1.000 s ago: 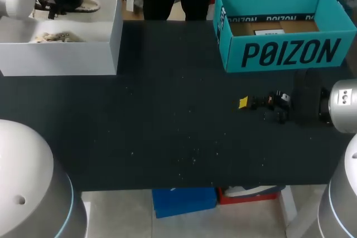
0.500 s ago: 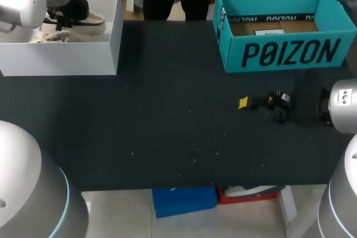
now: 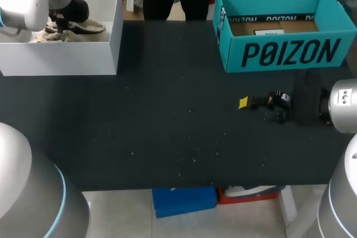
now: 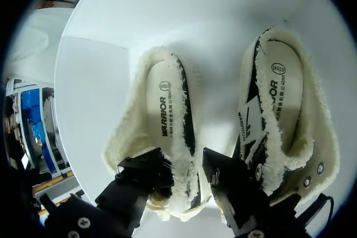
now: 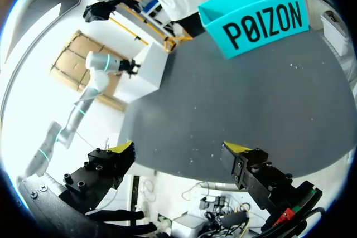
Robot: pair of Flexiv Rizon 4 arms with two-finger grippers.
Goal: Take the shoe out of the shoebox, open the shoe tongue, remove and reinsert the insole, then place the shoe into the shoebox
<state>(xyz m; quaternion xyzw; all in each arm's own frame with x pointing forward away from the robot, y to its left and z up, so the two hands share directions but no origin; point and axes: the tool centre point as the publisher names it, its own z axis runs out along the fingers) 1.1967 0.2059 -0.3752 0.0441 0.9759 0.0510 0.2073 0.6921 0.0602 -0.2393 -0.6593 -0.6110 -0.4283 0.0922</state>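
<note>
Two fleece-lined shoes lie side by side in the white shoebox (image 3: 61, 57) at the table's far left. My left gripper (image 3: 58, 23) is down inside that box. In the left wrist view its fingers stand apart astride the side wall of one shoe (image 4: 167, 121), so my left gripper (image 4: 184, 179) is open, one finger inside the shoe, the other between the two shoes. The second shoe (image 4: 284, 121) lies beside it with a paper tag on it. My right gripper (image 3: 259, 108) (image 5: 178, 149) hangs open over the table's right side, holding nothing.
A teal shoebox (image 3: 290, 54) (image 5: 256, 20) stands open at the far right, with brown card on its floor. The dark table (image 3: 167, 126) stretches between the two boxes. The right wrist view shows the white shoebox (image 5: 150, 65) far ahead.
My left arm has come down and brought the shoe from above the box rim into the white box. Its fingers have parted. The right arm has kept still.
</note>
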